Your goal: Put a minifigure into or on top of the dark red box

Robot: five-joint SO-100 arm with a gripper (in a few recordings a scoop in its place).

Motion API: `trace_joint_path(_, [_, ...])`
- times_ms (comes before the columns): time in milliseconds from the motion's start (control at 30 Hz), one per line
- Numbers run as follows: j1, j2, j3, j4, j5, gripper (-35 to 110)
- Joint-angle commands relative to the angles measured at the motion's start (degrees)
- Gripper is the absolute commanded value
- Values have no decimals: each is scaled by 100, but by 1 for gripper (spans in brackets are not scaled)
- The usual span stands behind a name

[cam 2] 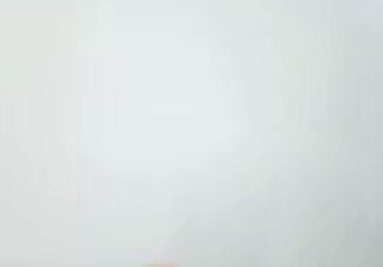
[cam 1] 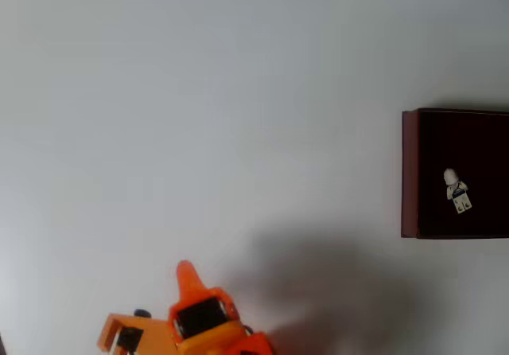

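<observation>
Claw (cam 1: 186, 274): orange, at the lower edge of the overhead view, its pointed tip aimed up-frame; one tapered finger shows, so whether the fingers are apart or together cannot be told. It carries nothing visible.
Minifigure (cam 1: 456, 189): far to the claw's right and somewhat up-frame, lying flat inside the box, head up-frame, legs down-frame and slightly right; long axis nearly vertical in the picture.
Box (cam 1: 409, 172): well apart from the claw, at the right edge; maroon walls, straight-sided, near-black matt floor; its right part is cut off.
Task status: judged complete, since the figure already rests in the box.
Materials: figure of hard glossy plastic, white with a pale grey head and blue marks.
Worktop (cam 1: 199, 108): plain, white, smooth; the wrist view gives a featureless pale surface.
</observation>
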Motion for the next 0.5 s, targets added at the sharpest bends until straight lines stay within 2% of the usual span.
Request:
trace_joint_path(0, [-483,202,475,-97,-79,0])
trace_joint_path(33, [-562,237,677,-149,-580,2])
trace_joint_path(167, [-853,378,1266,-606,-185,0])
trace_joint_path(333, [-826,378,1151,-132,369,0])
trace_joint_path(467, [-1002,378,1072,132,-105,1])
